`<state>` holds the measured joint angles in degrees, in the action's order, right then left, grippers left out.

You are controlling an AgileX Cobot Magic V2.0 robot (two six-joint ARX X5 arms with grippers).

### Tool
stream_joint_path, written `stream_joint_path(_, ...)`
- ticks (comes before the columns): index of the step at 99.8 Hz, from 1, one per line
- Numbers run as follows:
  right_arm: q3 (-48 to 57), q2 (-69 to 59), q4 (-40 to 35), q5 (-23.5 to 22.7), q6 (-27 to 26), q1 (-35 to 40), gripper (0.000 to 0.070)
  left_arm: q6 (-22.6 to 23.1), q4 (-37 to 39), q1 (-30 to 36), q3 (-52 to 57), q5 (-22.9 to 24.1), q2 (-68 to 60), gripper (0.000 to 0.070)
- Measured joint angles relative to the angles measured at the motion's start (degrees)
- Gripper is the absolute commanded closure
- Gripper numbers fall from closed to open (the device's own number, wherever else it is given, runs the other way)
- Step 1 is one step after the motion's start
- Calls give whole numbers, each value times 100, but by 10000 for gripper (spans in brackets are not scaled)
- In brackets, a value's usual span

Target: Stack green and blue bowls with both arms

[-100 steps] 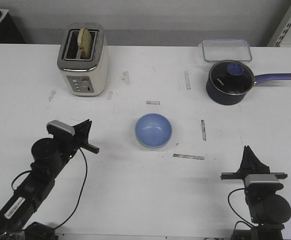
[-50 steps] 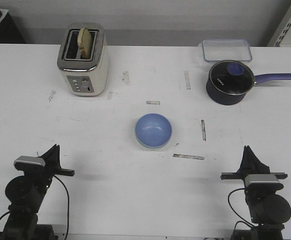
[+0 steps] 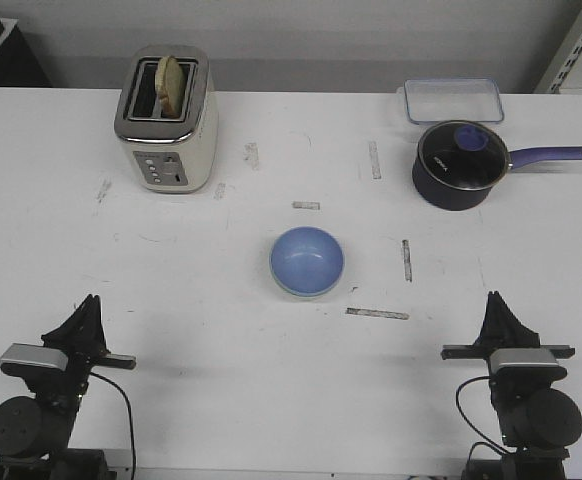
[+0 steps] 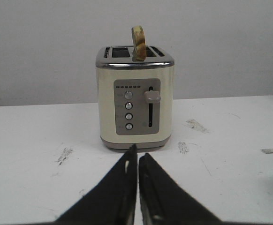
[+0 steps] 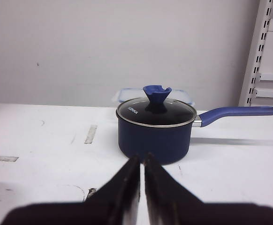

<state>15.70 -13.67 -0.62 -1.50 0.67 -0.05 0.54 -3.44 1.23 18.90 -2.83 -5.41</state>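
The blue bowl [image 3: 307, 261] sits near the middle of the white surface [image 3: 271, 390], nested in a pale rim that shows along its lower edge and may be the green bowl [image 3: 289, 289] beneath it, though I cannot be sure. From the front, the left gripper [image 3: 89, 310] is by the near left corner and the right gripper [image 3: 495, 307] by the near right corner, both well apart from the bowls and holding nothing. A toaster [image 3: 166, 122] with a slice in one slot stands toward the far left; a navy saucepan [image 3: 458, 165] with a glass lid and a clear container [image 3: 454, 99] stand toward the far right.

In the left wrist view the jaws are closed, tips almost touching, aimed at the toaster [image 4: 135, 98] across bare surface.

In the right wrist view the jaws are likewise closed and empty, pointing at the saucepan [image 5: 155, 129].

Judging from this, the stack looks already made and only the right arm parked at rest, the left still moving. If so, no further grasp is called for; the next move would only be to confirm that the bowls sit squarely nested.
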Motion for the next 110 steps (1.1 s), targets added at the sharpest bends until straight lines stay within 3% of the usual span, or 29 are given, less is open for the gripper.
stream_joint_path(31,0,0,0,0,0,0,695,0,7,2,-13,7,114,699)
stream_joint_path(52,0,0,0,0,0,0,695,0,247,212,-479,424,205,699)
stream_joint_path(110,0,0,0,0,0,0,695,0,1012,114,-1694,365,501,698)
